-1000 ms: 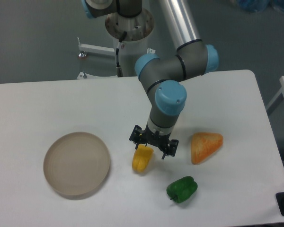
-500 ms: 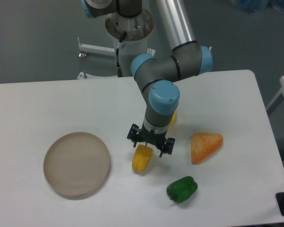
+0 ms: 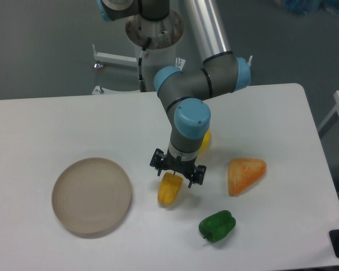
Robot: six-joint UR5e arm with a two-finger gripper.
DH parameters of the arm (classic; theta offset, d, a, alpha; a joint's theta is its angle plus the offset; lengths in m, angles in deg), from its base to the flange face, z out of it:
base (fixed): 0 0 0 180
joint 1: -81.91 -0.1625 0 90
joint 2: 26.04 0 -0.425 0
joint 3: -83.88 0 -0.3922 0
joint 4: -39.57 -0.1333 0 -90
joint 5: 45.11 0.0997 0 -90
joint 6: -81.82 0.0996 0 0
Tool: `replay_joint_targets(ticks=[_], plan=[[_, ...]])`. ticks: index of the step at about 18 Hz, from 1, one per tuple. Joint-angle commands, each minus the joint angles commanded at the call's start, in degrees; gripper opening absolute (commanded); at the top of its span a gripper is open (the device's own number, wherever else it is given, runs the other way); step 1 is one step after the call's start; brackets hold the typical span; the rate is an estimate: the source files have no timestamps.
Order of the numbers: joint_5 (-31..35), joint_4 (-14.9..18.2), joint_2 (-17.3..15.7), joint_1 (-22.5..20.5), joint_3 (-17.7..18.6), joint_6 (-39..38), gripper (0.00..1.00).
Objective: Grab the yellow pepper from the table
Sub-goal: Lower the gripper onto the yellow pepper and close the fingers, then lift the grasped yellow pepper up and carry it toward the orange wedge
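Two neighbours, green pepper [image 3: 217, 226] and orange wedge [image 3: 246, 174], flank yellow pepper [image 3: 169, 189].

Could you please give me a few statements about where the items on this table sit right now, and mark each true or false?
1. The small yellow-orange toy pepper lies between the round beige plate and the orange triangular wedge. True.
2. The green toy pepper rests on the plate. False: it lies on the white table.
3. The hand hovers over the wedge. False: it is at the yellow pepper.
4. The plate is empty. True.
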Motion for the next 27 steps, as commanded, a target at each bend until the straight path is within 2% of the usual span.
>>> replay_joint_targets(ticks=[3, 4, 5, 10, 16, 19, 21, 24, 27], plan=[[0.09, -0.18, 0.26, 0.09, 0.0, 0.44, 1.0], [0.09, -0.26, 0.26, 0.0, 0.0, 0.53, 0.91], [0.09, -0.26, 0.26, 0.09, 0.0, 0.79, 0.76], [0.0, -0.26, 0.18, 0.0, -0.17, 1.06, 0.57], [0.0, -0.26, 0.26, 0.0, -0.44, 2.28, 0.49], [0.18, -0.18, 0.18, -0.26, -1.58, 3.86, 0.49], [0.18, 0.0, -0.26, -0.79, -3.24, 5.27, 0.48], [0.35, 1.49, -0.44, -2.2, -7.99, 8.25, 0.48], [3.15, 2.98, -0.35, -3.68, -10.8, 14.82, 0.48]])
